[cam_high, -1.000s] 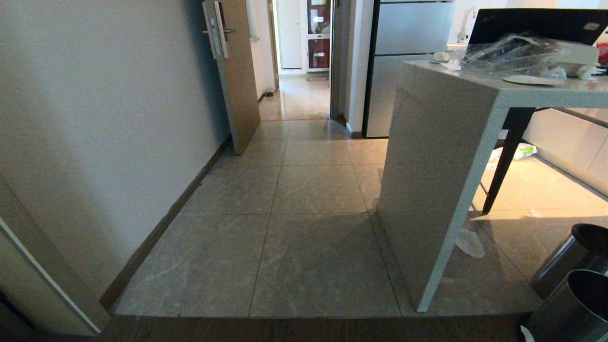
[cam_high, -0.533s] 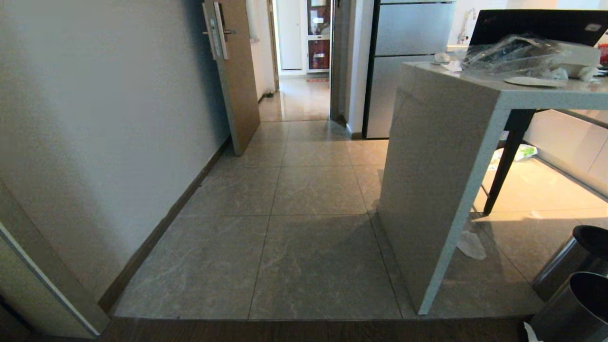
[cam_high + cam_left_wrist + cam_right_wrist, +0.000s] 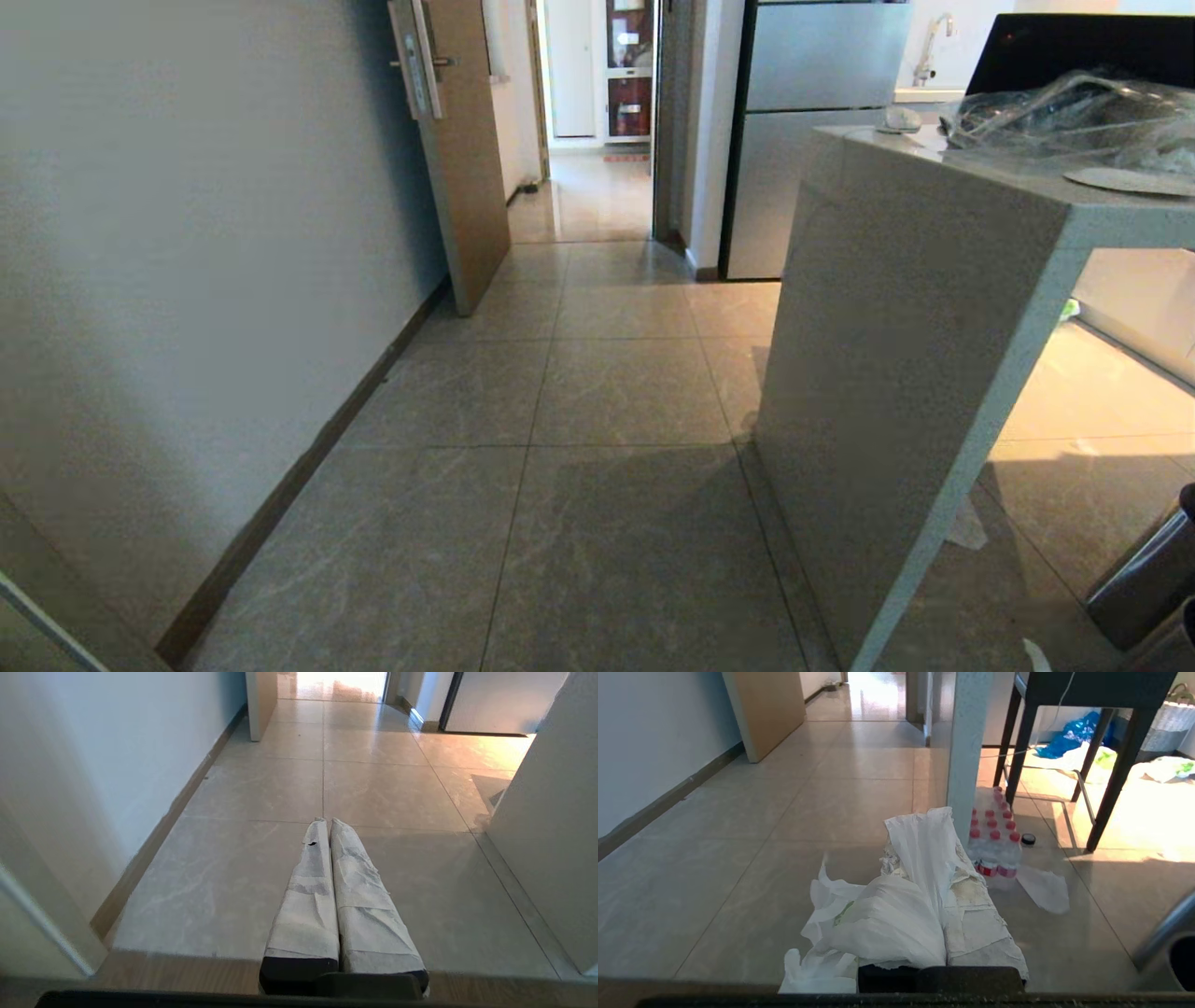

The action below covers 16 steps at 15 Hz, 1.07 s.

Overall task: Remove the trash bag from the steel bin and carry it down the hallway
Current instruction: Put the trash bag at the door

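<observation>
My right hand (image 3: 941,858) is clamped on the trash bag (image 3: 887,919): the thin white plastic is pinched between my two wrapped fingers (image 3: 976,914), a fold of it standing up past the fingertips and the rest, with a trace of green print, draping down off the side of the hand and hanging above the floor. The bag is out of the steel bin (image 3: 1169,938), which stands off to the hand's outer side and a little behind the fingertips, its dark mouth just showing; in the head view it sits at the lower right corner (image 3: 1148,579), with the rim of a second bin (image 3: 1181,644) beside it.

Ahead of my right hand, just beyond the bag's raised fold, stands the pale end panel of the worktop (image 3: 966,751). At its foot is a shrink-wrapped pack of red-capped bottles (image 3: 994,840), and a flat clear plastic scrap (image 3: 1043,889) lies on the tiles near it.

My left hand (image 3: 325,823) is pressed shut, fingers together, holding nothing, and hangs low over the tiles. The hallway (image 3: 597,373) runs straight ahead of both hands: glossy marbled tiles, a white wall with dark baseboard on my left, and a brown door (image 3: 462,140) standing open farther along.
</observation>
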Available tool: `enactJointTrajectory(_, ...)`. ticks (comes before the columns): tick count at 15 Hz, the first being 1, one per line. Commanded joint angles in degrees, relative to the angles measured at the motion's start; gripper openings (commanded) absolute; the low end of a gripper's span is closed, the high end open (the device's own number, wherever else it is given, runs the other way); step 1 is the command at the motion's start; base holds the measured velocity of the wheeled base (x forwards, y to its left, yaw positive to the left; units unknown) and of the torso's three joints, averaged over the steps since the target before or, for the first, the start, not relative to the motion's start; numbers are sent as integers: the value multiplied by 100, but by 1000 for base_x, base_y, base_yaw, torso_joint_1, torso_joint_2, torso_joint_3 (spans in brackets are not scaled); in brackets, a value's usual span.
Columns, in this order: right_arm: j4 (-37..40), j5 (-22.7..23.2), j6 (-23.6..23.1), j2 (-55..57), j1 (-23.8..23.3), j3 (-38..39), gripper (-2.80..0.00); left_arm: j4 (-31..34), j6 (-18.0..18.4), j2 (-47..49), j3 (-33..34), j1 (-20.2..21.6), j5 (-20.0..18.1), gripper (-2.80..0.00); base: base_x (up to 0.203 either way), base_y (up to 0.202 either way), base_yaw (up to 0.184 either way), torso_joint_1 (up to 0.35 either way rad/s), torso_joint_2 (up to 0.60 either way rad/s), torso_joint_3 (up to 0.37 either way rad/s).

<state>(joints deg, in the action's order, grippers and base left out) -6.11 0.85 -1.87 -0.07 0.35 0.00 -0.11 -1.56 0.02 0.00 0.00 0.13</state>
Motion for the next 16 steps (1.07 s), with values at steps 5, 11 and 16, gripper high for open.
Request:
enactJointTrajectory(5, -4, 3, 2, -1, 0, 229, -280, -7, -2, -2, 3, 0, 10, -280, 190, 0, 1, 1, 3, 0)
enactJointTrajectory(11, -4, 3, -6, -1, 9, 229, -280, -7, 7, 6, 0, 0, 4, -280, 188, 0, 2, 1, 1, 2)
enactJointTrajectory(16, -4, 3, 0, -1, 8, 229, -280, -7, 11, -3, 8, 0, 4, -280, 45, 0, 0, 1, 1, 2)
